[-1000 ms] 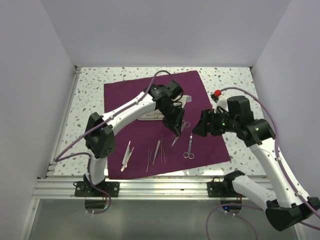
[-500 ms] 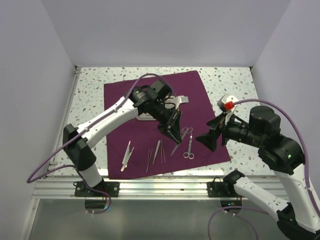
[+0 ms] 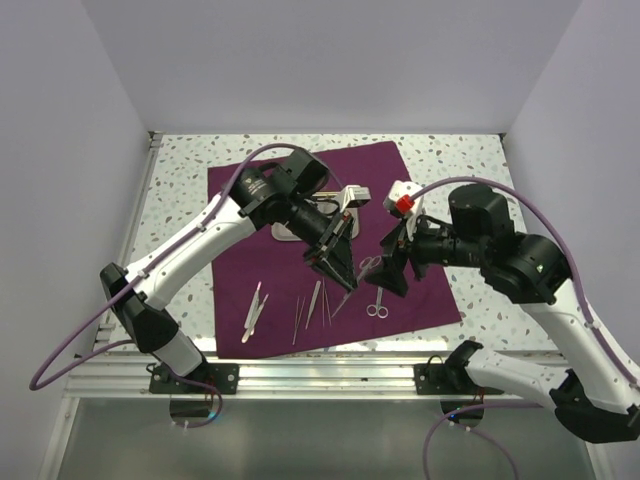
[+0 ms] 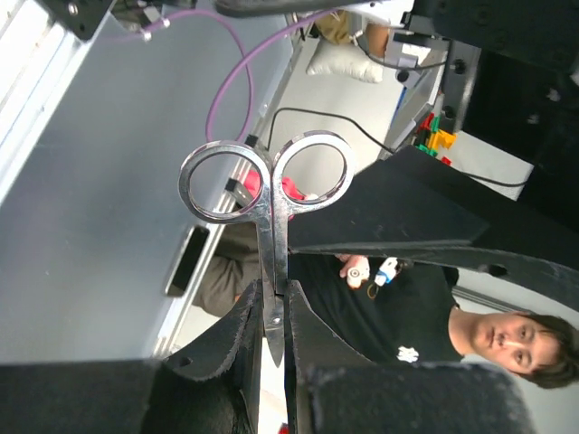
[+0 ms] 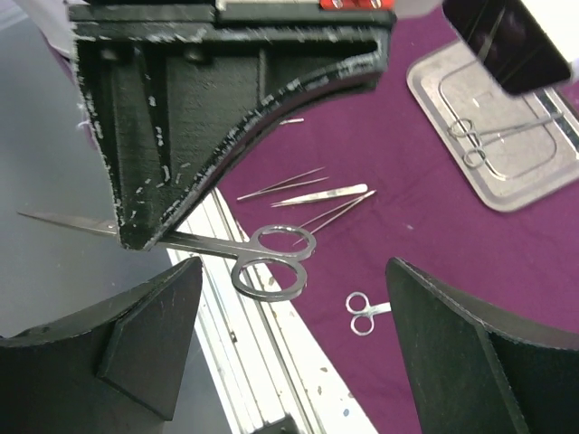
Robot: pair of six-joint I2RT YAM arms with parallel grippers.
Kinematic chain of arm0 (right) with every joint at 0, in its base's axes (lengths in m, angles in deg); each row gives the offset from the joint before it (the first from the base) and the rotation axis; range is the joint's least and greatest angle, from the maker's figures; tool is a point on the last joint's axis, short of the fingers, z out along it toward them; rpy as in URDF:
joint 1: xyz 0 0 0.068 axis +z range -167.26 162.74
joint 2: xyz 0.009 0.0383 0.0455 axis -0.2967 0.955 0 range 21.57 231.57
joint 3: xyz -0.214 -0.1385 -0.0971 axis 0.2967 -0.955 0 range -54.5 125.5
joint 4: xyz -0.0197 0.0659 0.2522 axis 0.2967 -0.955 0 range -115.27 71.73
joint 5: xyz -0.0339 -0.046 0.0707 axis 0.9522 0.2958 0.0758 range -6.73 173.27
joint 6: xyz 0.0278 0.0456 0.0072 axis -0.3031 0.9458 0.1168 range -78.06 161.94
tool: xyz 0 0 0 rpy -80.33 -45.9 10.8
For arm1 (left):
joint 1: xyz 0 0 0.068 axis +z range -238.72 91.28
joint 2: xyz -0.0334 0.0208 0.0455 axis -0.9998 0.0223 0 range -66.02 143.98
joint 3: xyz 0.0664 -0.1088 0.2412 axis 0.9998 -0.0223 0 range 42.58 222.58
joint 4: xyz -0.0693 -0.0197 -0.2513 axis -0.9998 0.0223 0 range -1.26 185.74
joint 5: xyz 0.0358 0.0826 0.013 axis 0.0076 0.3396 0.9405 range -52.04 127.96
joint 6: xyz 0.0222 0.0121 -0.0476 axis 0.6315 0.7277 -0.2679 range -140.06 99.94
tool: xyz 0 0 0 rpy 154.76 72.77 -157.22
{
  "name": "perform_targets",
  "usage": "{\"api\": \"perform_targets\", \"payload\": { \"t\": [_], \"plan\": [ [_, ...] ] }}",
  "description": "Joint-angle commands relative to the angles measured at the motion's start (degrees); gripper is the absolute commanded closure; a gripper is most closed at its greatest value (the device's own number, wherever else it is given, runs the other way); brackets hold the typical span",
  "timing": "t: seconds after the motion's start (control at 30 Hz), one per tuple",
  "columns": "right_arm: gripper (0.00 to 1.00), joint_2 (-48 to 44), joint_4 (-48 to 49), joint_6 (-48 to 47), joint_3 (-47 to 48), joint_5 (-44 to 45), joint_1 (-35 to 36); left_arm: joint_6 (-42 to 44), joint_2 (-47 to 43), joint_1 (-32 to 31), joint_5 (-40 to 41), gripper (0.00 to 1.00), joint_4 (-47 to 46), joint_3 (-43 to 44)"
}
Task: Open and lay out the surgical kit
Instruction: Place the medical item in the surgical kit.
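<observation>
Instruments first, nearest us: tweezers (image 3: 254, 310) and thin probes (image 3: 312, 303) lie in a row along the near edge of the purple cloth (image 3: 235, 195), with small scissors (image 3: 377, 303) just to their right. Above that row, we see the left gripper (image 3: 343, 275) pinched narrowly on the blades of a larger pair of scissors (image 4: 266, 181). Their rings point out through the air toward the right gripper (image 3: 392, 265), whose jaws stand wide and empty just beside them. Farther back, the steel tray (image 5: 525, 172) sits on the cloth holding a ring-handled clamp (image 5: 493, 136). We judge a hand-over risky here. The pinch is on thin, slick steel, so a right jaw bumping the rings, or an early release, could drop the scissors onto the laid-out row and scatter it.
</observation>
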Motion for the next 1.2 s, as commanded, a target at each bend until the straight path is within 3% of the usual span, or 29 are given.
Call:
{"api": "perform_targets", "payload": {
  "t": [0.0, 0.37, 0.6, 1.17],
  "plan": [
    [0.14, 0.8, 2.4, -2.1, 4.0, -0.4, 1.7, 0.4, -2.0, 0.0, -3.5, 1.00, 4.7, 1.1],
    [0.13, 3.2, 5.7, -1.7, 3.8, -2.8, 6.7, -3.7, -2.8, 0.0, -4.3, 1.00, 1.3, 1.3],
    [0.12, -0.8, 4.7, -3.2, 1.9, 3.7, 7.9, -1.1, -2.1, 0.2, -4.2, 1.00, 5.6, 1.8],
    [0.10, 1.9, 5.4, -2.7, 0.8, 1.3, 10.8, -0.1, 0.6, 0.2, -3.4, 1.00, 8.5, 5.7]
  ]
}}
